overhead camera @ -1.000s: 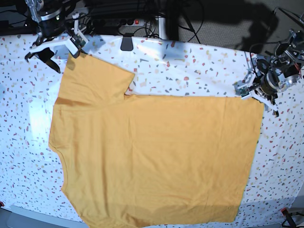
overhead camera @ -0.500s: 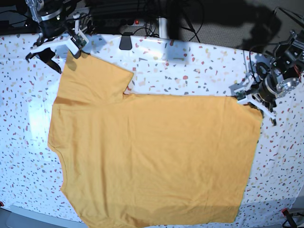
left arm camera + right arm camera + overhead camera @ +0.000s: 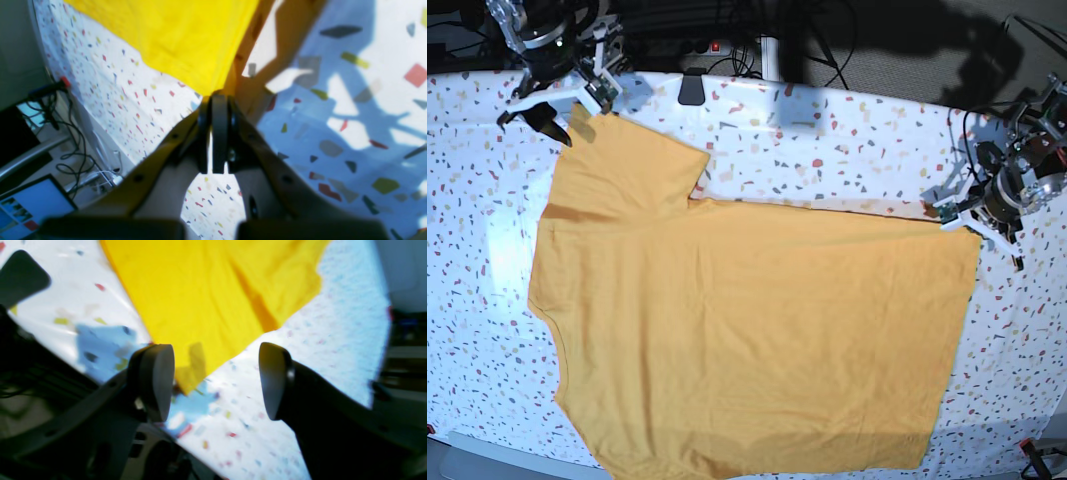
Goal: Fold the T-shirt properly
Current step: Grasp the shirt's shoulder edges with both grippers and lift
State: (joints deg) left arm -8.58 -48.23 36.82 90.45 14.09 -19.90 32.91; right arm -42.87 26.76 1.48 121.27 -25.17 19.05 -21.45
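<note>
The mustard-yellow T-shirt lies spread flat on the speckled tablecloth, one sleeve at the back left and the hem to the right. My left gripper is at the hem's far right corner. In the left wrist view it is shut on that corner of the T-shirt. My right gripper is open over the sleeve's outer corner. In the right wrist view it straddles the tip of the sleeve, with the fingers apart from the cloth.
The white speckled tablecloth covers the table. A black object lies at the back edge. Cables and a power strip sit behind the table. A red clamp is at the front right corner.
My left gripper has closed on the hem corner and moved right and slightly down, drawing the shirt's top edge taut. My right gripper has shifted a little right over the sleeve corner.
</note>
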